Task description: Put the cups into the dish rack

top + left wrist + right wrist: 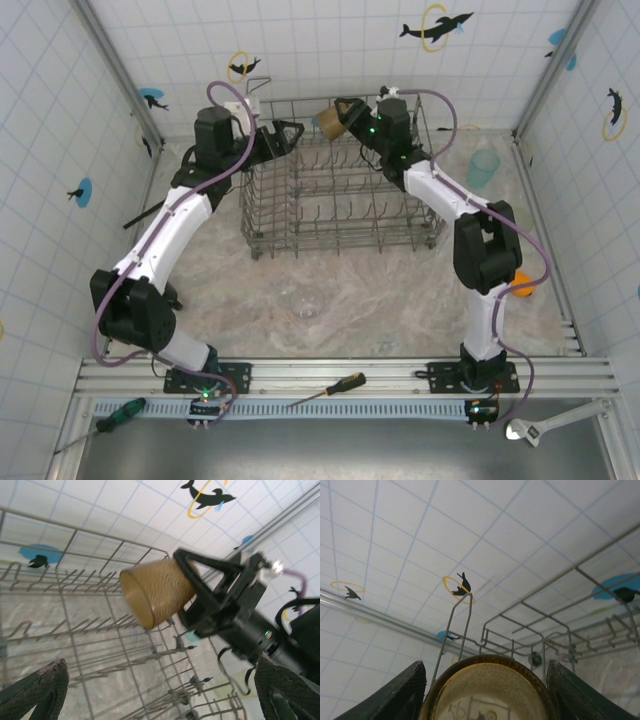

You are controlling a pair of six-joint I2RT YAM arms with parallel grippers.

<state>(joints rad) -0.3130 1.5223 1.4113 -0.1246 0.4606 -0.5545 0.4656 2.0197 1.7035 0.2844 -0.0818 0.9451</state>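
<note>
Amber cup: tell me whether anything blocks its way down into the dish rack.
Nothing visible does. The amber cup, held by the right claw, hangs over the dish rack's far side, bare tines beneath. The open left claw stands apart on its left.

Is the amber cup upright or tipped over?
Tipped: the amber cup lies sideways in the right gripper, above the dish rack.

Amber cup [487,690], lower part off-frame

Bright, even overhead light; soft shadows; wrist-view foregrounds slightly blurred.
</note>
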